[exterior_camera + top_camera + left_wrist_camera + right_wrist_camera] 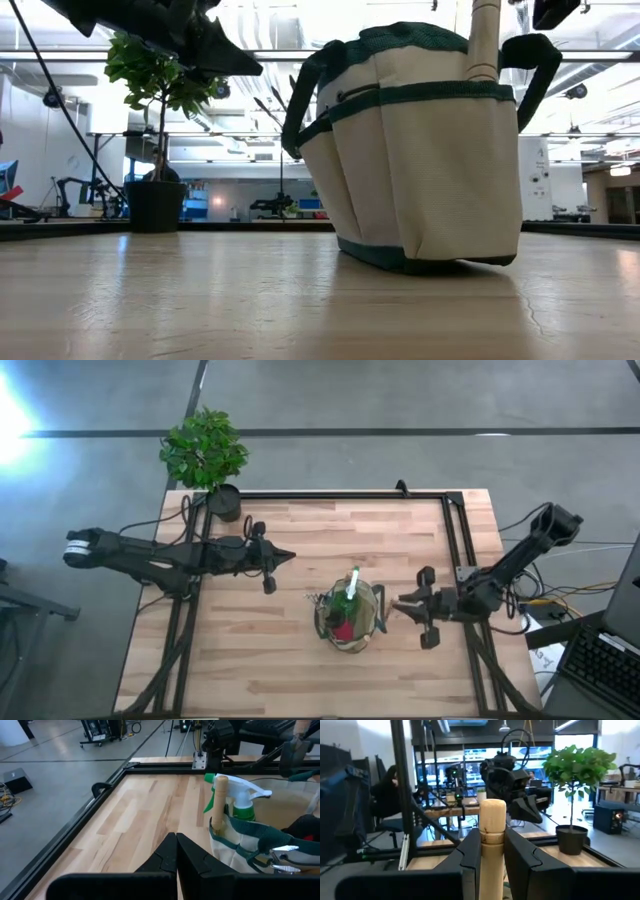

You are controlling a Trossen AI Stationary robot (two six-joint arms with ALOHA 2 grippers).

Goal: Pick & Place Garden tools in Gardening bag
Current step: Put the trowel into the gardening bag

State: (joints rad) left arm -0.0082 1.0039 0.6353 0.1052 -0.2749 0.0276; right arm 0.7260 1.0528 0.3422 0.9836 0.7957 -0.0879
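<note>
The gardening bag [350,618] stands upright on the wooden table [260,660], a little toward the right arm's side of its middle, already holding the green spray bottle [243,802], something red that looks like the glove [343,628], and a pronged metal tool sticking out at its left side. The right gripper [492,851] is clamped on the pale wooden handle [492,827] of a tool standing upright at the bag's right-hand edge, so the step in hand looks like seating this tool in the bag. To do it well, I'd keep the handle vertical, lower until the head settles inside, then part the fingers and lift straight up so the strap handles [305,95] are not snagged. The left gripper [283,555] hovers above bare table up and left of the bag, fingers pressed together on nothing. A potted plant [205,455] sits at the far left corner
</note>
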